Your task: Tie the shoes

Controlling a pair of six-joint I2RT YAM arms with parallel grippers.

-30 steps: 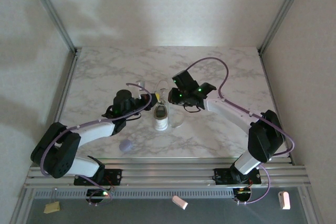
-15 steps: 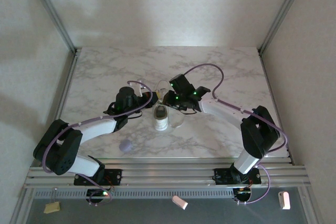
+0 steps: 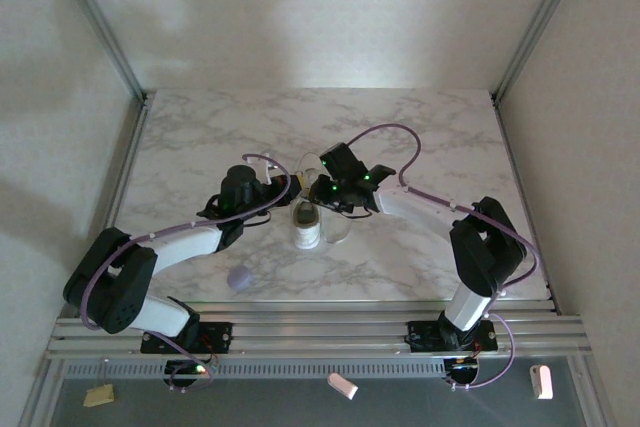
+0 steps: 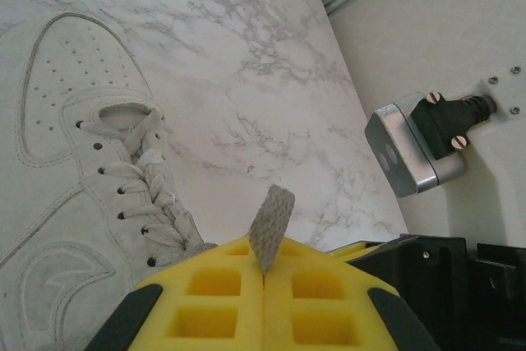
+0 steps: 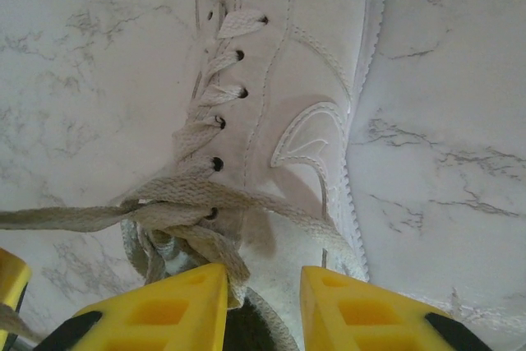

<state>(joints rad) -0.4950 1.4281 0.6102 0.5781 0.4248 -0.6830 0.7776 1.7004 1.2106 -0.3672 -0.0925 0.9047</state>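
the small white sneaker (image 3: 307, 225) sits near the middle of the marble table (image 3: 200, 137), heel toward the arms' bases. both arms bend in over its laces. the left gripper (image 4: 263, 275) is clamped tight, its yellow fingers pressed together on a flat strip of white lace (image 4: 271, 223) that sticks up from between them. in its wrist view the shoe lies just beside it, on the left. the right gripper (image 5: 263, 285) hangs over the shoe's collar with its jaws a narrow way apart, pinching nothing that i can make out. loose laces (image 5: 177, 203) cross at the last eyelets; one strand drops beside the finger on the left of that view, and another runs off to the left edge. a little lavender blob (image 3: 240, 277) lies on the table well apart from the shoe, nearer the left arm's base.
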